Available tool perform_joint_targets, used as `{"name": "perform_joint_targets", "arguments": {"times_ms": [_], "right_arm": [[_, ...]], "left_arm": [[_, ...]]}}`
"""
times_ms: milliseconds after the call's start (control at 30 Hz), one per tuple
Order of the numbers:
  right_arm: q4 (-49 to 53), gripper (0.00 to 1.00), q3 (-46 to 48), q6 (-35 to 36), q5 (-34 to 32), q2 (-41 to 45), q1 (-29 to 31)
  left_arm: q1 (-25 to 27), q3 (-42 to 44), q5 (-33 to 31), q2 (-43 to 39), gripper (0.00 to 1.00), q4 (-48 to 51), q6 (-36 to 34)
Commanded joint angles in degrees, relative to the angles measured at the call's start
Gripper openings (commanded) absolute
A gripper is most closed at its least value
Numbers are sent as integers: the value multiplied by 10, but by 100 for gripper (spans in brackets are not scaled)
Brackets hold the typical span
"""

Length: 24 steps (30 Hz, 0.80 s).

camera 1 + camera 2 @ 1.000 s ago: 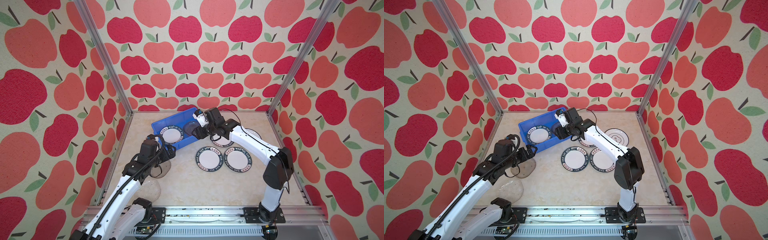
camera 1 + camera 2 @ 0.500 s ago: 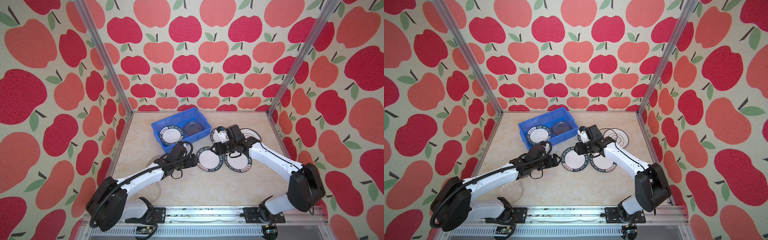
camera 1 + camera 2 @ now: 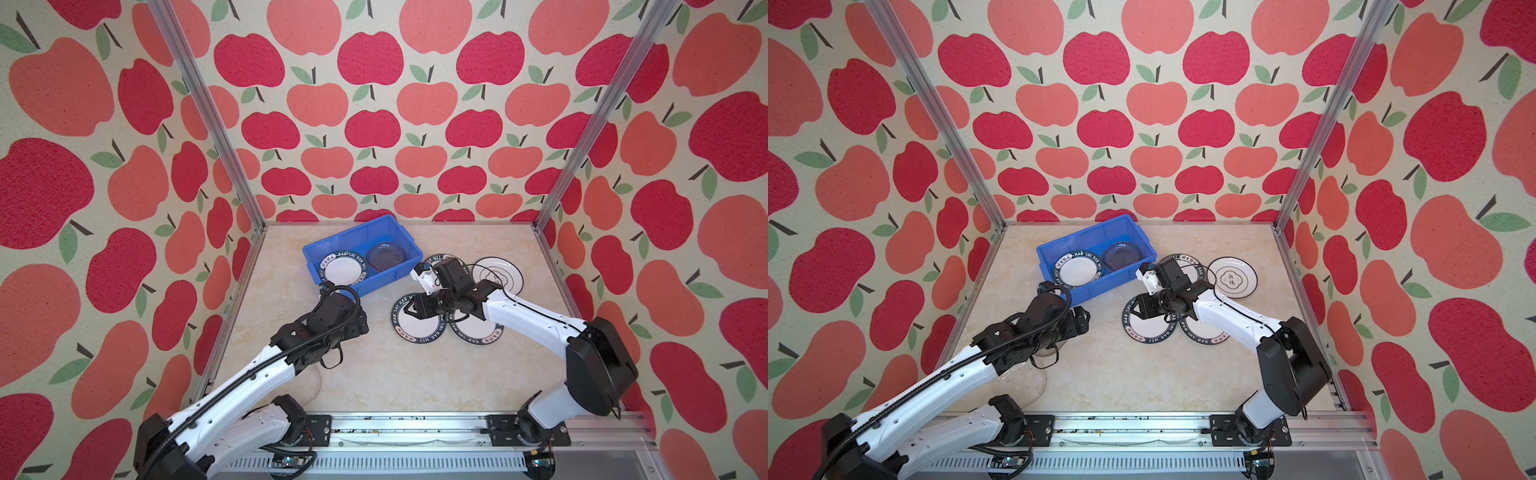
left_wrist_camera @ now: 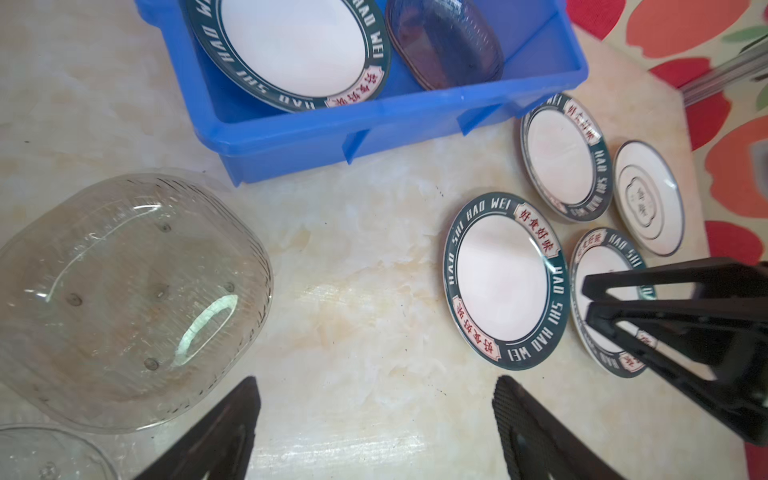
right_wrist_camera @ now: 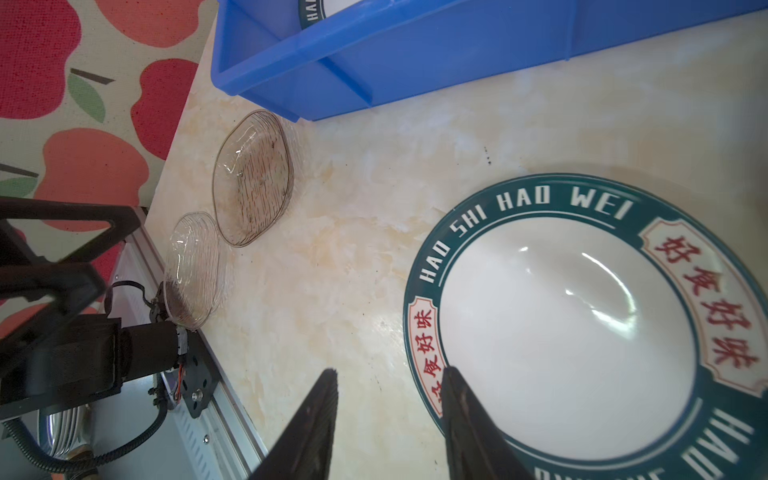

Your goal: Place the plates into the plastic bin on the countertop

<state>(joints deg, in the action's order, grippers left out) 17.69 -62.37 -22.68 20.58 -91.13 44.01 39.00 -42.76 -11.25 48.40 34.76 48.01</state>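
Note:
The blue plastic bin [image 3: 382,282] stands at the back of the countertop [image 3: 395,374] and holds one green-rimmed plate [image 3: 343,269] and one glass plate [image 3: 386,255]. To its right lie three green-rimmed plates [image 3: 419,328] and a black-ringed plate [image 3: 498,276]. My right gripper [image 5: 390,374] is open low over the nearest green-rimmed plate [image 5: 561,332], one finger above its rim, the other outside it. My left gripper [image 4: 374,386] is open over bare countertop, between the plates and two glass plates [image 4: 124,299].
The two glass plates [image 5: 251,178] lie at the left near the front rail, partly under my left arm [image 3: 257,374]. Apple-patterned walls and aluminium posts [image 3: 208,112] close in the countertop. My two grippers stand near each other at the middle.
The right gripper left the bin, where a glass plate now lies, and came down over a green-rimmed plate, jaws narrowing. The left gripper swung from the left side to the middle.

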Motion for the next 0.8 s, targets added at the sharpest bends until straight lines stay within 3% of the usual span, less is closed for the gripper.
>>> {"name": "perform_joint_targets", "arguments": {"times_ms": [0,133,233,467,767], "right_arm": [[-23,43,-40,-24,25,-45,44],[-59,43,-80,-48,16,-104,88],[-93,43,-107,-86,32,-153,102],[-209,43,-140,-219,80,-245,126],[-194,39,-195,-267,93,-305,131]], "left_arm": [[-40,47,1,-98,90,37,30],[-78,93,12,-206,90,51,53],[-98,98,16,-241,90,72,52],[-120,84,18,-242,92,85,28],[-126,93,12,-255,92,84,22]]}}
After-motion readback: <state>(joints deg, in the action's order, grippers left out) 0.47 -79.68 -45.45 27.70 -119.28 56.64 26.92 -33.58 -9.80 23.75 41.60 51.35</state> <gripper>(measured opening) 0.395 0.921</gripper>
